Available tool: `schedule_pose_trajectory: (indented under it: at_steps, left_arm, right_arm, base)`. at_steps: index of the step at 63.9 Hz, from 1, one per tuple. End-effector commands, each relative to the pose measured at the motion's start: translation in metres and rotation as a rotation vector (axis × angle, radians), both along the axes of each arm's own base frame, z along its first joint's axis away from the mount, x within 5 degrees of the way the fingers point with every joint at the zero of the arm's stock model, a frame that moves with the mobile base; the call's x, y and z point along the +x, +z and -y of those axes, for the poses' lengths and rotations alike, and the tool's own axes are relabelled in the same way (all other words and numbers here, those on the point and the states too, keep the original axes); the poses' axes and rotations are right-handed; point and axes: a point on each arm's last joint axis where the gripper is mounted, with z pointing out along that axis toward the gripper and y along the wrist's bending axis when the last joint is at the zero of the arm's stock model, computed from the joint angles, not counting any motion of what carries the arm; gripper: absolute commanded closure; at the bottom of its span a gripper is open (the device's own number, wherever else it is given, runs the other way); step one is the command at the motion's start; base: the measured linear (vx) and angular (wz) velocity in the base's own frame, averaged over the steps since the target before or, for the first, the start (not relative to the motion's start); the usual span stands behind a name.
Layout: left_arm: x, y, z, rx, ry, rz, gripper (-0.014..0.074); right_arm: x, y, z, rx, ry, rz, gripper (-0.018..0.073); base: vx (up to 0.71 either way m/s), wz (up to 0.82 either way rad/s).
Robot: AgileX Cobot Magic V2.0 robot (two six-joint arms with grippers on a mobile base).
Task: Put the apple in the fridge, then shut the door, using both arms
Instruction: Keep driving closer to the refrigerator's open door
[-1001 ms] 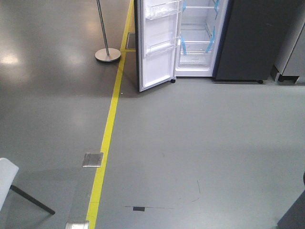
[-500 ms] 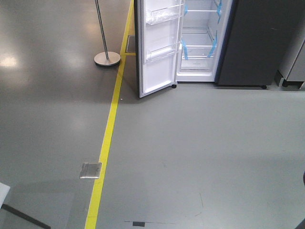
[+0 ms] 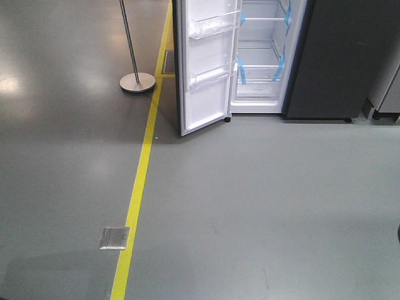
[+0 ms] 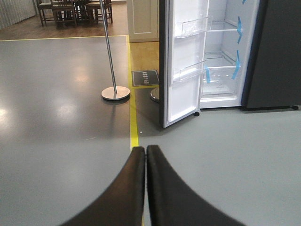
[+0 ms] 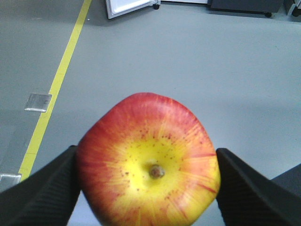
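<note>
Fridge (image 3: 325, 56) now nearer, door (image 3: 203, 94) open; right jaws around apple (image 5: 148, 162), left jaws together.

Brightness: even, bright indoor light in all three views.
Glare: pale overhead reflections on the glossy dark floor (image 3: 12, 81) at left; the fridge (image 3: 262, 34) interior is nearly washed-out white.
Shadows: soft and faint, with a dim patch beside the barrier post (image 4: 115, 92) base.
Focus: the apple (image 5: 148, 162) is slightly soft and the floor behind it sharp; the left end effector (image 4: 145, 149) is blurred at its edges.
Distortion: the yellow floor line (image 3: 140, 175) slants in the front view.
</note>
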Motion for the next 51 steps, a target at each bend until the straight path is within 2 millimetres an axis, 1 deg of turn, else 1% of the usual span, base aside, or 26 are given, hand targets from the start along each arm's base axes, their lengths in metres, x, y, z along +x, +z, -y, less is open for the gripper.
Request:
schedule_pose_trajectory:
  at_steps: [1, 51]
  left_arm:
    - [0.0005, 0.0001, 0.0008, -0.022, -0.005, 0.061, 0.0601]
    - [0.0005, 0.0001, 0.0008, -0.022, -0.005, 0.061, 0.0601]
  right_arm:
    - [0.0035, 0.0147, 0.0004, 0.0, -0.005, 0.106, 0.0361]
    - [0.0035, 0.0147, 0.0004, 0.0, -0.005, 0.106, 0.0361]
  base:
    - [0.17, -0.01]
    - [0.16, -0.01]
